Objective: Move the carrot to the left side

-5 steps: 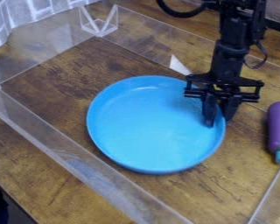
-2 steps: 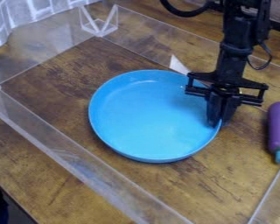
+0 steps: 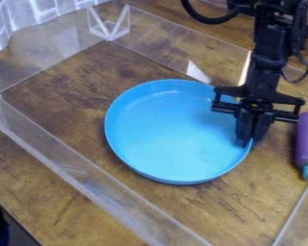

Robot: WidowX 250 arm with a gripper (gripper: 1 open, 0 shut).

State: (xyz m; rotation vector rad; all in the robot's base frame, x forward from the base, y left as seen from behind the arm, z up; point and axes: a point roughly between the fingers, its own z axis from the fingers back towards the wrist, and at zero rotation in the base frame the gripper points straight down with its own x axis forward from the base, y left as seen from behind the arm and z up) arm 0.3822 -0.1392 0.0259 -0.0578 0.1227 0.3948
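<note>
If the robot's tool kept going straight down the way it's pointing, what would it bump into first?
Probably the blue plate. The tool points straight down with its fingers closed right at the plate's right rim, seemingly gripping it, though depth is hard to judge. The wooden table lies just beneath.

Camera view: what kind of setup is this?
Probably a lab test bench: a wooden table fenced by clear plastic walls, with a robot arm over a blue plate and a purple toy eggplant.

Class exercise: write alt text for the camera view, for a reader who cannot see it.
A black robot gripper points straight down, its fingers shut at the right rim of a round blue plate on a wooden table. A purple eggplant-like object lies to the plate's right. No carrot is visible.
</note>
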